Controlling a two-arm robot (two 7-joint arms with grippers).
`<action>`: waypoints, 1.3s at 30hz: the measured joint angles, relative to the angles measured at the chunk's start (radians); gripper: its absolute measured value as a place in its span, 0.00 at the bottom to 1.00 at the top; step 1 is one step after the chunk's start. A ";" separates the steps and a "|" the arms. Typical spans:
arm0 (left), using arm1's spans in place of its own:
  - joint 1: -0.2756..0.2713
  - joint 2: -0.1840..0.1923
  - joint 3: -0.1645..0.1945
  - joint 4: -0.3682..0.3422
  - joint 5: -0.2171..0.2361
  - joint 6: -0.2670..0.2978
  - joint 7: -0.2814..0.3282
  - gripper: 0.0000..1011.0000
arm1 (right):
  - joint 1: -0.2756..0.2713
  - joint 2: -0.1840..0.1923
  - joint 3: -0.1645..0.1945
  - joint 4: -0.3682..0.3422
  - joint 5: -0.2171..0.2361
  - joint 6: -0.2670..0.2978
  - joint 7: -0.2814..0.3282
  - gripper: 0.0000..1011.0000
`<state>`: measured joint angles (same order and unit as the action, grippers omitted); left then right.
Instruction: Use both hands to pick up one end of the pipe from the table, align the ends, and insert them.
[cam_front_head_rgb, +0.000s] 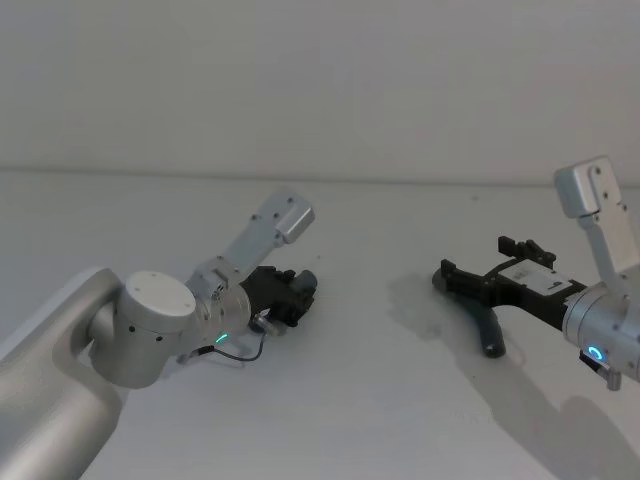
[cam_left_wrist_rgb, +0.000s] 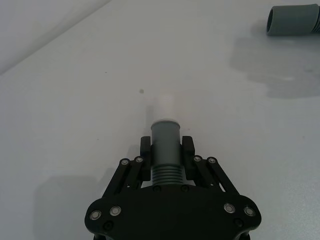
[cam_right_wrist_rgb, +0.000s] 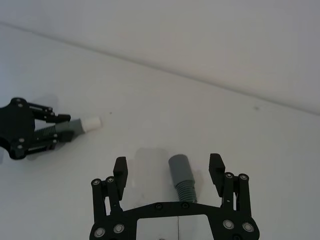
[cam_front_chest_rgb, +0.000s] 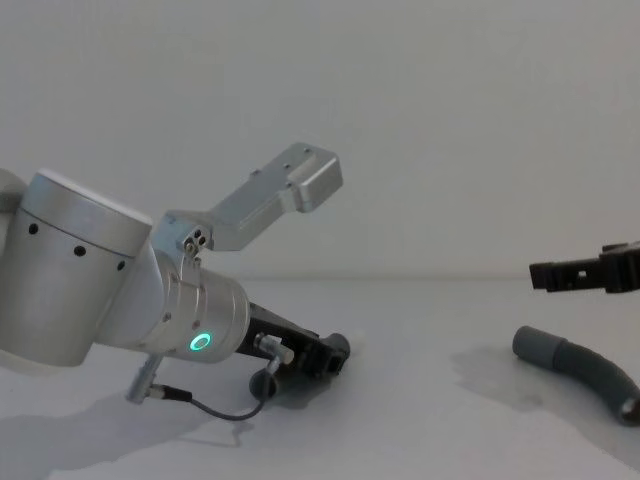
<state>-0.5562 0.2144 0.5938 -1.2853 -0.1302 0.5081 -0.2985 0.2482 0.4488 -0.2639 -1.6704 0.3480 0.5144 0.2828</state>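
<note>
Head view: pipe under right claw

no text, brand, number or sign could be read in any view. a white label on the body of the right gripper, at about 3 o'clock in the head view, bore a few dark marks, too small to make out.

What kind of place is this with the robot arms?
Probably a robot test bench in a lab: a plain white table against a bare wall, the left claw shut on a white-tipped pipe piece, the right claw open over the other pipe piece.
</note>
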 joint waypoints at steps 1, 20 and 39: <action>0.000 0.000 0.000 0.000 0.000 0.000 0.000 0.34 | 0.001 0.001 -0.002 0.002 0.000 0.002 0.002 0.99; 0.000 0.000 0.000 0.000 0.000 0.000 0.000 0.34 | 0.033 0.013 -0.036 0.089 -0.002 0.008 0.036 0.99; 0.000 0.000 0.000 0.000 0.000 0.000 0.000 0.34 | 0.073 0.014 -0.074 0.172 -0.004 -0.012 0.074 0.99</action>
<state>-0.5562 0.2144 0.5938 -1.2853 -0.1303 0.5082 -0.2985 0.3217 0.4632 -0.3376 -1.4983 0.3442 0.5022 0.3567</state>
